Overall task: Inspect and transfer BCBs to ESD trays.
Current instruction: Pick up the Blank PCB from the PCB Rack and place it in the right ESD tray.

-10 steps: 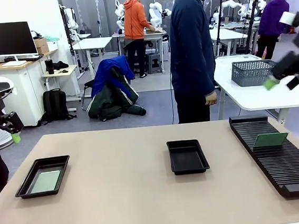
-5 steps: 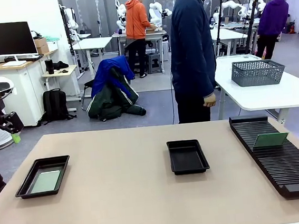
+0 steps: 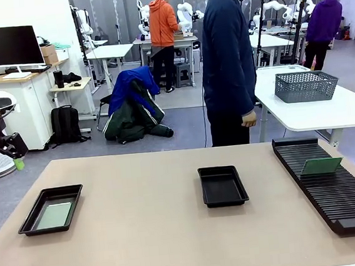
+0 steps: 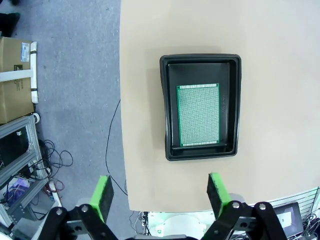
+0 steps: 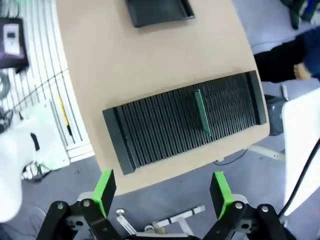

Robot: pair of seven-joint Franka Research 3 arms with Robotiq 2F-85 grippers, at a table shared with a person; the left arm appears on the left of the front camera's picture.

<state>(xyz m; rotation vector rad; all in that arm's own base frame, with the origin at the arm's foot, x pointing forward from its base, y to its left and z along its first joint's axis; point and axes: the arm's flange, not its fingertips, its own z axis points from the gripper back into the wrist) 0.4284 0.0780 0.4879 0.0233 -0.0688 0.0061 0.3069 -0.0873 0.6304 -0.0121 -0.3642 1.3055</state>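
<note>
One BCB [image 4: 198, 114] lies flat in the ESD tray [image 4: 200, 62] at the tabletop's [image 3: 143, 237] nine o'clock edge. It sits below and to the right of the left gripper [image 4: 160, 196], whose fingers stand wide apart and empty. A second board [image 5: 202, 111] stands on edge in the ribbed rack [image 5: 150, 130] at three o'clock. It is below and to the left of the right gripper [image 5: 162, 191], whose fingers are likewise spread and hold nothing. The second tray [image 3: 223, 186], at the centre, is bare. The standing board looks thin, light and stiff, with a delicate face. I judge its upper edge the place to pinch, gently across the thickness, lifting straight out of the slot.
</note>
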